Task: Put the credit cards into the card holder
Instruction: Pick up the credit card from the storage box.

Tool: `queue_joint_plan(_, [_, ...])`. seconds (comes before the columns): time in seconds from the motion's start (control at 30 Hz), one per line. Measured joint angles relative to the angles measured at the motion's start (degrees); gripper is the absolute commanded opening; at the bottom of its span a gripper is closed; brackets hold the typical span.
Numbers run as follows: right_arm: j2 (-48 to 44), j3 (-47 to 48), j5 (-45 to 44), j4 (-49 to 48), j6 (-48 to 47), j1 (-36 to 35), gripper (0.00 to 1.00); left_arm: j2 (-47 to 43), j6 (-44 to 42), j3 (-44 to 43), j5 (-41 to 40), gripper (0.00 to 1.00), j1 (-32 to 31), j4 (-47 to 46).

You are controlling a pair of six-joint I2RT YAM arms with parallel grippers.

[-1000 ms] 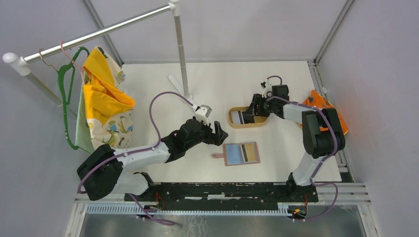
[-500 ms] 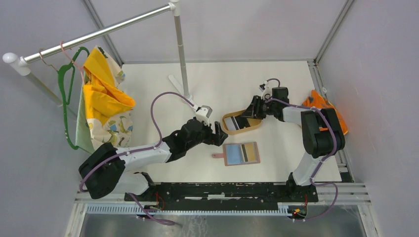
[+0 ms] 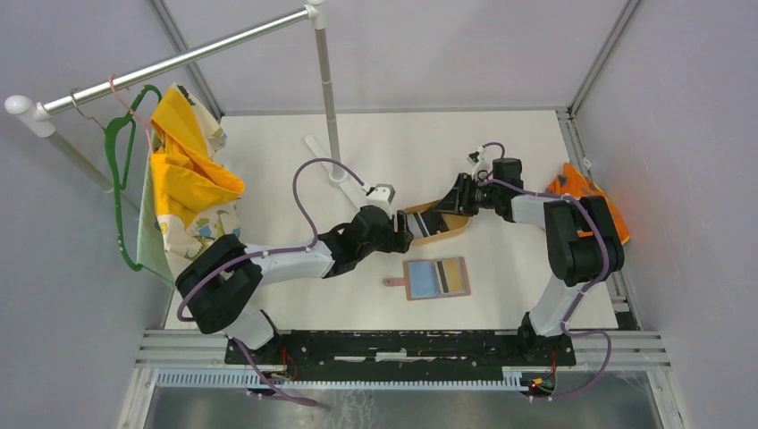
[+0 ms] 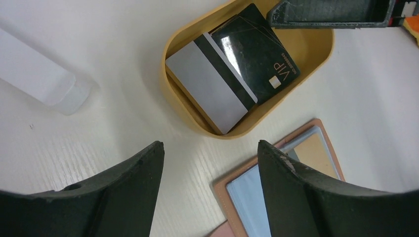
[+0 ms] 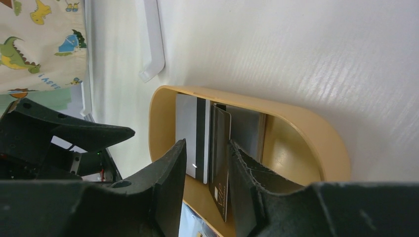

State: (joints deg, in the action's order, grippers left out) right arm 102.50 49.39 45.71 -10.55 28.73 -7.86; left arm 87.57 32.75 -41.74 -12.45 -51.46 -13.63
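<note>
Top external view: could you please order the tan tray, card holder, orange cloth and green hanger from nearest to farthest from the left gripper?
1. tan tray, right beside the left gripper
2. card holder, toward the arm bases
3. orange cloth, far right
4. green hanger, far left
</note>
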Motion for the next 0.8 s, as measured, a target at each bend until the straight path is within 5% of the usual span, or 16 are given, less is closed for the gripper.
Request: queue_joint_plan(0.8, [0.0, -0.55, 5.2, -3.32, 2.82, -3.74, 0.25, 9.25, 0.22, -8.09, -4.28, 0.65, 0.76, 5.84])
